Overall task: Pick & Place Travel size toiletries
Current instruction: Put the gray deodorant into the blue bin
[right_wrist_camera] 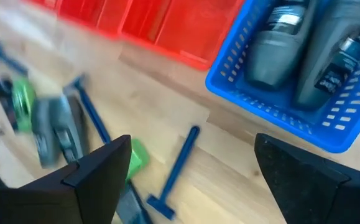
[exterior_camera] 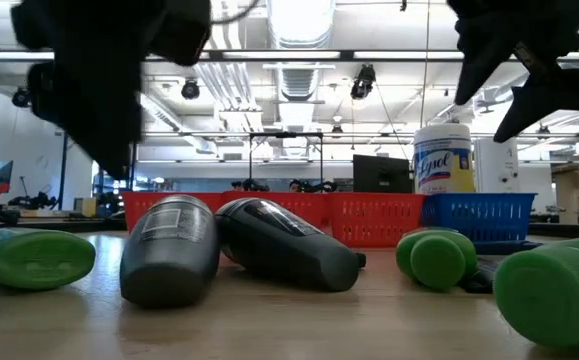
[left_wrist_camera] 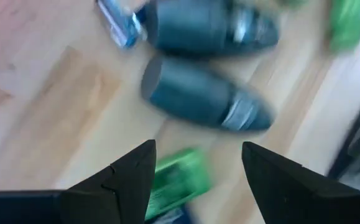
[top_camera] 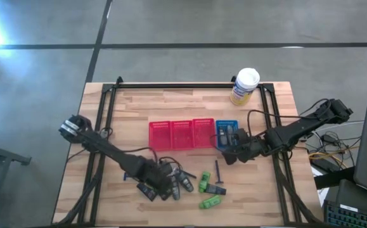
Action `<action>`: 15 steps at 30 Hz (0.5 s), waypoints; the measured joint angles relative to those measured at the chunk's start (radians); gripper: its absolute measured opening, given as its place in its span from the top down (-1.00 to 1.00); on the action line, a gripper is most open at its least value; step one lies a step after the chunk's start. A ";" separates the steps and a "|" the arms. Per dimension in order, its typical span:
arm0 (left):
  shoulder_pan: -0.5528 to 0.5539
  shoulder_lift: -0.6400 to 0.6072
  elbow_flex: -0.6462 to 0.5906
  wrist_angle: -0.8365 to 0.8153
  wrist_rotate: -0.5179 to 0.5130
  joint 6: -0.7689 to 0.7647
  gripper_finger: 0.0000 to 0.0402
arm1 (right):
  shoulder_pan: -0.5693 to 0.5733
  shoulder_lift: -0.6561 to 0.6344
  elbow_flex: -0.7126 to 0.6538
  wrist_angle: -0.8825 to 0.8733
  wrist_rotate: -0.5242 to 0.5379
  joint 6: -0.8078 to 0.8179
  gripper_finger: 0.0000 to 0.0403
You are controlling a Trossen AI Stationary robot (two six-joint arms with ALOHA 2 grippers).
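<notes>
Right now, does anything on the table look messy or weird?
Nothing looks broken or spilled. The grey oval mini bottles, bright green mini tubes and thin dark razor just lie scattered on the wooden table, while two bottles already sit in the blue mesh basket.

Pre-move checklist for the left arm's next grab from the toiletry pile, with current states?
1. Left gripper open, nothing between fingers: ok.
2. Left gripper over the pile: ok; grey oval mini bottles and a bright green mini tube lie on the wood ahead of it.
3. Single target isolated: not ok; the bottles lie close together in the high view.
4. Right gripper open and empty: ok.
5. Right arm away from the pile: ok; it hovers by the blue mesh basket.
6. Room left in the blue basket, already holding two grey bottles: cannot tell.
</notes>
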 joint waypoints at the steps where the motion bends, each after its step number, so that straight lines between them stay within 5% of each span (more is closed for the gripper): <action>1: -0.008 0.006 0.010 0.024 -0.032 -0.064 -0.21 | 0.000 -0.001 0.000 -0.001 -0.011 -0.047 -0.64; 7: -0.043 0.072 0.105 -0.036 -0.201 -0.494 -0.21 | 0.000 -0.004 0.000 -0.041 -0.065 -0.276 -0.59; 15: -0.040 0.258 0.320 -0.259 -0.097 -0.543 -0.21 | 0.000 -0.007 0.000 -0.105 -0.068 -0.394 -0.66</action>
